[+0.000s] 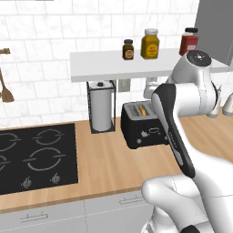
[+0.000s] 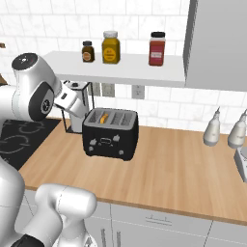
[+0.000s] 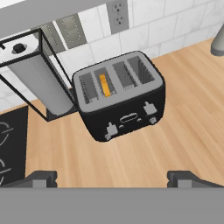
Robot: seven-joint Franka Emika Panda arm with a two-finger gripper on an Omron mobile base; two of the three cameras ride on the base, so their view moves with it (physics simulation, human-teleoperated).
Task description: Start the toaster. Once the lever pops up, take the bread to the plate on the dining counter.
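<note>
Gripper (image 3: 113, 178) at bottom of hand view, jaws spread wide, nothing between them, hovering apart from toaster (image 3: 120, 94) at frame centre. Bread (image 3: 104, 85) sits in 2nd slot from left. Paper-towel roll (image 3: 37, 76) just beside toaster, upper left. Wood counter (image 3: 183, 113) underneath.

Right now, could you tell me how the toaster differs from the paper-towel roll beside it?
The toaster is black, boxy and squat; the paper-towel roll is white, cylindrical and taller. The toaster carries bread in one slot; the roll stands upright inside a dark wire frame. Both sit on the wooden counter against the tiled wall.
</note>
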